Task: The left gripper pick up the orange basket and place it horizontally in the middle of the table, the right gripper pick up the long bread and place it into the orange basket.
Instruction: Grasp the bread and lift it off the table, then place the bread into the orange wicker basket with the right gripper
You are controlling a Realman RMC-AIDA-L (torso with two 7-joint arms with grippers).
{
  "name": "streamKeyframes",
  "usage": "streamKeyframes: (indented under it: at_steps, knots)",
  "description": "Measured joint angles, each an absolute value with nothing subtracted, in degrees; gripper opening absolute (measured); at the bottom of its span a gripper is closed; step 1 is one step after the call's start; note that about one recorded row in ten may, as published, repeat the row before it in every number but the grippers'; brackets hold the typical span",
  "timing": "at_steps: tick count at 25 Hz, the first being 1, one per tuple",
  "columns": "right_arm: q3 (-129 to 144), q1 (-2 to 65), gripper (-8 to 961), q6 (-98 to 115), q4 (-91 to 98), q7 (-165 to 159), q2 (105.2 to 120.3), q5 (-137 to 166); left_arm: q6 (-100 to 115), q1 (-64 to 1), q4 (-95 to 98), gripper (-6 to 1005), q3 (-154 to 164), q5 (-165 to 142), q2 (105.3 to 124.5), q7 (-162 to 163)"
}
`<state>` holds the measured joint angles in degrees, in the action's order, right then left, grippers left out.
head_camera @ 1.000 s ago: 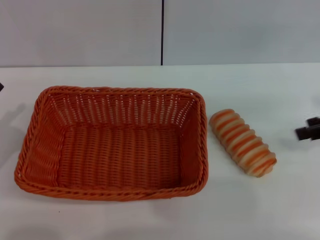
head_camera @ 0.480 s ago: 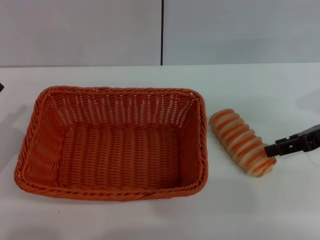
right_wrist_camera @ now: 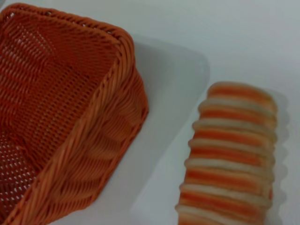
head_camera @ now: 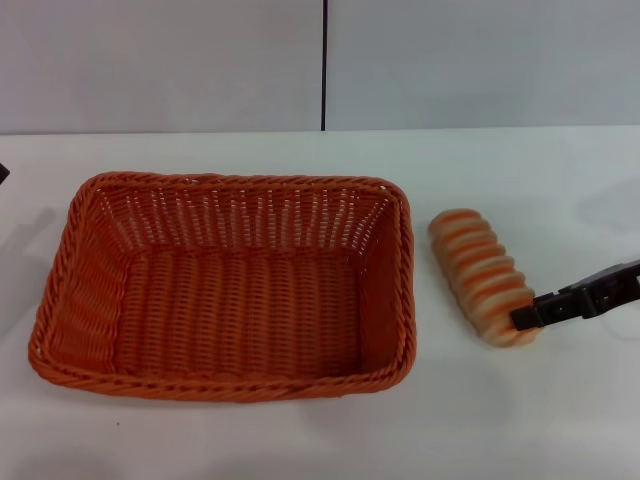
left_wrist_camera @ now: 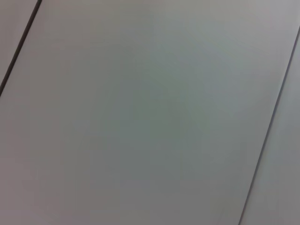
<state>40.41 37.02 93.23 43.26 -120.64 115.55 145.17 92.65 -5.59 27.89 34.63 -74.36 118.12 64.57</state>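
While the orange basket (head_camera: 225,285) sits empty toward the desk's (head_camera: 300,440) left side, the long bread (head_camera: 483,277) lies just beside its right wall, the right gripper (head_camera: 530,315) touching the loaf's near end, its fingers' opening impossible to tell.

A lab-like test bench: bare white table (head_camera: 250,440) against plain grey wall panels (head_camera: 160,60).

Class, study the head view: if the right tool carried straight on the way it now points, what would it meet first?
The striped tan long bread loaf: the black right tool already sits at the loaf's near end, pointing toward it. Contact cannot be confirmed. Beyond lies the orange woven basket.
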Motion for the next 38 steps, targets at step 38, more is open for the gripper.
streamKeyframes:
  at_steps: [38]
  knots:
    - [36.6, 31.1, 235, 109.3, 85.1, -131.3, 116.98, 132.7, 92.7, -5.9, 27.4, 770, 34.0, -74.3, 118.19, 67.0]
